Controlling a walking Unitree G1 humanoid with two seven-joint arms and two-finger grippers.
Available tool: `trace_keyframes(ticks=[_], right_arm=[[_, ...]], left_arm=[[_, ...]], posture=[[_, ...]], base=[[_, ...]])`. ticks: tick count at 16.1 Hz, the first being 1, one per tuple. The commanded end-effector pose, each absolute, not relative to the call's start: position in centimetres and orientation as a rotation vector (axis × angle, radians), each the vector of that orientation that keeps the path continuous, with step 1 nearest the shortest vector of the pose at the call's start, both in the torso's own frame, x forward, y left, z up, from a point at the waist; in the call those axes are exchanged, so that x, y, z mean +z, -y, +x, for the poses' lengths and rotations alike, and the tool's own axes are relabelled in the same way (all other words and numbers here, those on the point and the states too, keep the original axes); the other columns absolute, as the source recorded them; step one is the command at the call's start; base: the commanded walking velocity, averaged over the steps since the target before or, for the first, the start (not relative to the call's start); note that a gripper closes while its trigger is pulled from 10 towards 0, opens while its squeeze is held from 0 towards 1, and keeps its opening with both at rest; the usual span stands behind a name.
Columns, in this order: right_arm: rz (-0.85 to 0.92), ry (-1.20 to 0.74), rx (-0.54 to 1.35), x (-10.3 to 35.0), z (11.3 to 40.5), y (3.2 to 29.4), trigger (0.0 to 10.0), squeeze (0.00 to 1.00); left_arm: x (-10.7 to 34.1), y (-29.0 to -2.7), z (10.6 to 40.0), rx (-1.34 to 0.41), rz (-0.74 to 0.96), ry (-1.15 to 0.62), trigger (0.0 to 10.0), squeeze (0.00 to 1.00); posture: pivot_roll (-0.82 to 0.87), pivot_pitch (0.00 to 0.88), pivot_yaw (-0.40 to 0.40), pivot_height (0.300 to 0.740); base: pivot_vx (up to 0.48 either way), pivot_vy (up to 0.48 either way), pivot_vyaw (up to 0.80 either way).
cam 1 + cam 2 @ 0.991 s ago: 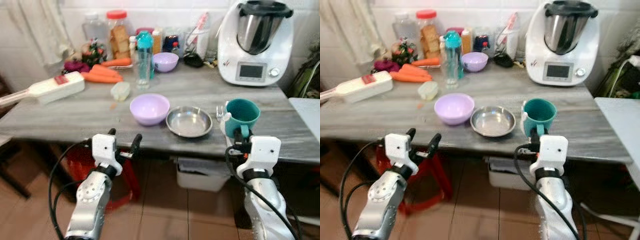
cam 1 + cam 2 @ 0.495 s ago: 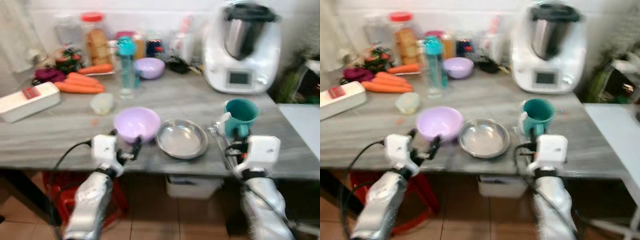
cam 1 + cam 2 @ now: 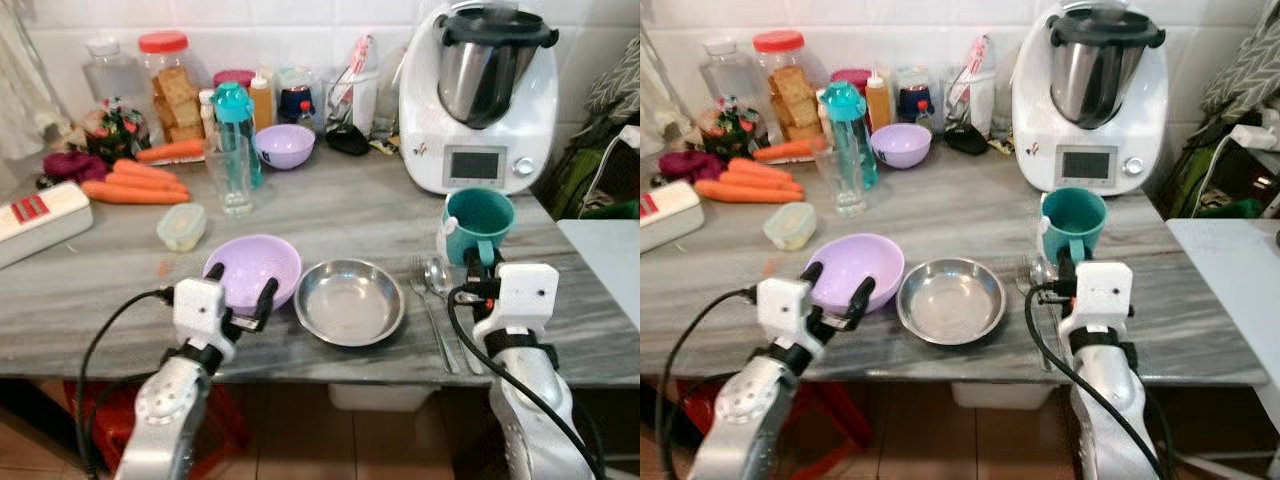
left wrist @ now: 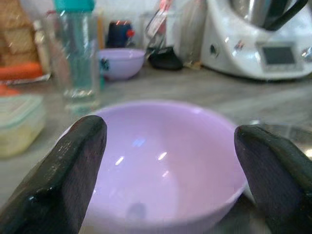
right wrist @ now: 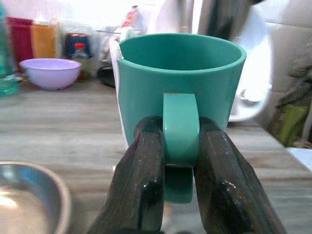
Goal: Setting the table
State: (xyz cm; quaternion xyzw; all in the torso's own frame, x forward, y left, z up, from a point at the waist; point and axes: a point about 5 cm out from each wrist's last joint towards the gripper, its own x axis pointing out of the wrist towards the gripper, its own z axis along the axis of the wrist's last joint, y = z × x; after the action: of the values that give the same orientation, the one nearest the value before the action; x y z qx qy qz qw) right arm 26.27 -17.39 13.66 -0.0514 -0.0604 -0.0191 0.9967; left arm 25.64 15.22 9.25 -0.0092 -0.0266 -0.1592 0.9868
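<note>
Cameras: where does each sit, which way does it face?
Left eye, right eye: head stereo pair, looking forward and down at the grey counter; both silver arms show.
Left wrist: looks along the open left pincer at the lilac bowl.
Right wrist: looks along the right pincer, shut on the teal mug.
Shared: steel dish, white food processor.

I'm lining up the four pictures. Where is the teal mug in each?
Left eye view: teal mug, right of centre, above the right hand.
Right eye view: centre-right.
Left wrist view: not in it.
Right wrist view: centre, handle pinched.
Shared landmark: white kitchen machine.
</note>
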Motion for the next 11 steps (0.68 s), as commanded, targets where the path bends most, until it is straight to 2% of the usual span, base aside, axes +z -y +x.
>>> trace_keyframes(ticks=[1, 5, 11], right_arm=[[-0.093, 0.143, -0.028, 14.2, 26.9, 17.4, 10.0, 0.0], [-0.102, 0.135, 0.003, 14.4, 28.1, 18.1, 10.0, 0.0], [-0.08, 0.096, 0.064, 14.5, 32.1, 18.6, 10.0, 0.0]], left_arm=[[9.9, -15.2, 25.2, -0.374, -0.011, 0.084, 10.0, 0.0], [10.7, -14.8, 24.2, -0.524, 0.01, 0.093, 10.0, 0.0], [10.7, -15.2, 24.2, -0.515, 0.008, 0.078, 10.0, 0.0]], posture=[[-0.07, 0.0, -0.007, 0.74], [-0.04, 0.0, -0.025, 0.74], [0.0, 0.0, -0.033, 0.74]], base=[[0.0, 0.0, 0.0], [0.0, 0.0, 0.0], [0.0, 0.0, 0.0]])
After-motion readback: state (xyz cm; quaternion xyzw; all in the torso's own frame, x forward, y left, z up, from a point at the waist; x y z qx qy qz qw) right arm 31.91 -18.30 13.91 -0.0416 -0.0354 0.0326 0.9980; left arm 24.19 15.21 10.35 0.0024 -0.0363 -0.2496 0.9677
